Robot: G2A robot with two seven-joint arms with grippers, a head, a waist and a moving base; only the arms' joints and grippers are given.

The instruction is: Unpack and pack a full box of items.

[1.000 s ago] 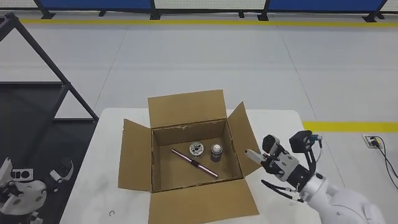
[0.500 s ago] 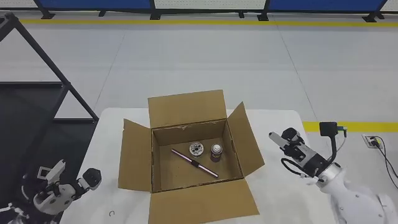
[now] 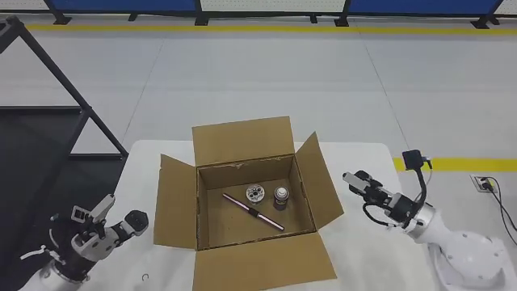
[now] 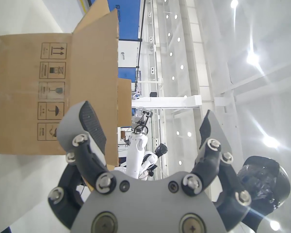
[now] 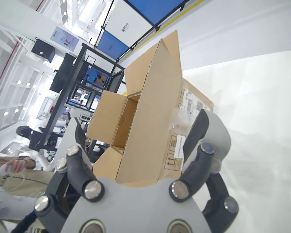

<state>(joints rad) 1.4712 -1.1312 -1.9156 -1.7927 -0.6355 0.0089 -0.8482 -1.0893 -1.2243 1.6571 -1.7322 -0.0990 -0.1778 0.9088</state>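
By the near side of the white table [image 3: 355, 158], the left gripper [image 3: 121, 215] is hanging at 8 o'clock from the cardboard box [image 3: 242, 139], its fingers spread wide with nothing between them. The right gripper [image 3: 360, 195] is hanging at 3 o'clock, just beside the box's side flap [image 3: 320, 179], also wide and holding nothing. The box is sitting in the middle with its flaps open. Inside, a thin metal rod [image 3: 253, 211] is lying flat, a round disc [image 3: 255, 192] is lying at its 12 o'clock, and a small can [image 3: 280, 197] is standing at its 2 o'clock. I think the right gripper could bump the flap going in and push the box. The thin rod may slip, and the can may tip over.
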